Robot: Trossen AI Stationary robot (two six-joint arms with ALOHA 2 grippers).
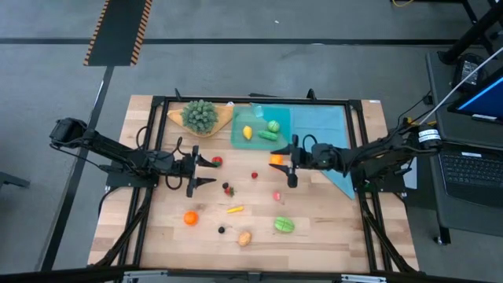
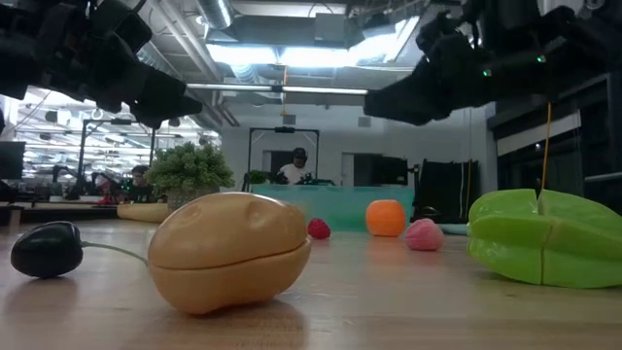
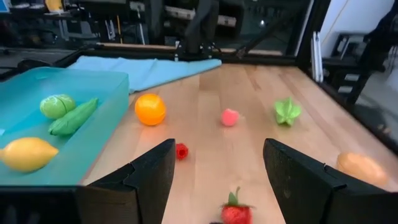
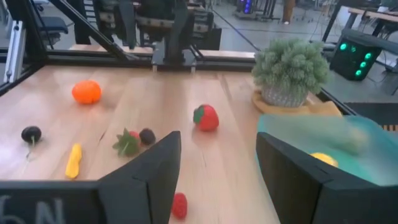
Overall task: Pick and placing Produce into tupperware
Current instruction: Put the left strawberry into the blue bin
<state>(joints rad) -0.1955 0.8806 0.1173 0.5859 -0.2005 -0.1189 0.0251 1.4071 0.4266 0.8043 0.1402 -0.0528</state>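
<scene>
The tupperware (image 1: pixel 262 126), upper centre of the high view, holds three pieces. About ten more lie on the desk (image 1: pixel 157 228), lower centre. The left pincer (image 1: pixel 196 171) and right pincer (image 1: pixel 293 162) hover open, empty.
</scene>
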